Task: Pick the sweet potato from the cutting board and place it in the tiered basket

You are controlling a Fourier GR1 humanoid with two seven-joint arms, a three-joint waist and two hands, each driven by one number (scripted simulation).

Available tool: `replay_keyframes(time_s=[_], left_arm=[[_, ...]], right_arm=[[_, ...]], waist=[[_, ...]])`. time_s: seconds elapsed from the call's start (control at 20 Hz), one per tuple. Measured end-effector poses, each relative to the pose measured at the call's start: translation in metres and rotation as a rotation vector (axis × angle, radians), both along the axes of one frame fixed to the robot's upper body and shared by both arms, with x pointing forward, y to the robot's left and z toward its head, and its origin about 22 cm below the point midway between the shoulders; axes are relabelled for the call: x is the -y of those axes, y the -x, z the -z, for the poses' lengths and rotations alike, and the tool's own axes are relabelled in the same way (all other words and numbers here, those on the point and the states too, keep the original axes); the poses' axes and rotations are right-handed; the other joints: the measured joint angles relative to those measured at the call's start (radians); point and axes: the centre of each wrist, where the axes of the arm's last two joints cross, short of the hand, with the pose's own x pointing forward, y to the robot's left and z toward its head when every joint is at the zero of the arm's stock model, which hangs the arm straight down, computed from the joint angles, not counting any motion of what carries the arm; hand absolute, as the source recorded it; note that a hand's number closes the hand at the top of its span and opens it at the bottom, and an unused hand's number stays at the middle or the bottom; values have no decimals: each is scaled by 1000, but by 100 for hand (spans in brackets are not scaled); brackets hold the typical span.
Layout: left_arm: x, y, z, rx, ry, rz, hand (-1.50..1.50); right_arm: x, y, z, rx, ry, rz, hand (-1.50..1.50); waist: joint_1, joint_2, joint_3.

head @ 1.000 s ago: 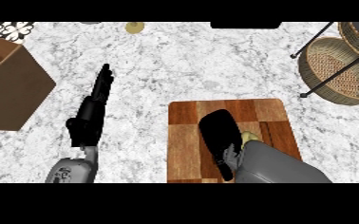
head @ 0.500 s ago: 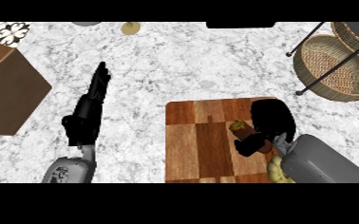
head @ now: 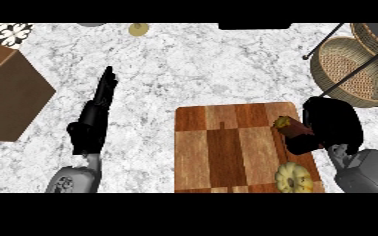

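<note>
A: Where is the sweet potato (head: 293, 126)?

B: It is held in the right hand, over the right edge of the cutting board (head: 221, 150), in the lower right of the frame. It is showing as a stubby, reddish-brown piece with a yellowish-green end facing up and to the left.

A: Is the right hand (head: 330, 122) touching it?

B: Yes. The right hand is coming in from the lower right corner, and its black fingers are curling round the right side of the sweet potato, with the thumb reaching under it toward the board. Part of the piece is hiding behind the hand, so its full length is not showing.

A: What is lying on the board?

B: A pale yellow, ribbed, round vegetable, like a small squash (head: 294, 176), is sitting near the board's lower right corner, just below the sweet potato and apart from it.

A: And the tiered basket (head: 345, 65)?

B: It is standing at the upper right of the frame, a woven round bowl with dark wire legs crossing it, above the right hand and apart from it.

A: What is the left hand (head: 94, 115) doing?

B: It is resting at the left of the frame over the marble counter (head: 207, 65), its fingers stretching straight toward the top, holding nothing. A brown panel (head: 18, 92) is showing at the far left edge.
</note>
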Motion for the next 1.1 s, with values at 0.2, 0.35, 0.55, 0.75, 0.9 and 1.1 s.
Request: replay_keyframes(time_s=[0.2, 0.35, 0.55, 0.75, 0.9, 1.1], left_arm=[[2, 0, 2, 2, 2, -6, 0], [4, 3, 1, 0, 8, -3, 0], [1, 3, 1, -3, 2, -1, 0], [-2, 2, -1, 2, -3, -3, 0], [0, 0, -2, 1, 4, 5, 0], [3, 0, -2, 3, 2, 17, 0]], right_arm=[[7, 5, -50, 137, -6, 26, 150], [14, 9, -94, 241, -21, 29, 150], [20, 21, -147, 346, -65, 23, 150], [35, 30, -195, 415, -99, 29, 150], [43, 30, -219, 448, -148, 45, 150], [55, 24, -241, 492, -272, 70, 150]], waist=[[-5, -2, 0], [-6, -3, -1], [-5, -3, -1], [-4, -3, -1], [5, 0, -1], [13, 2, -1]])
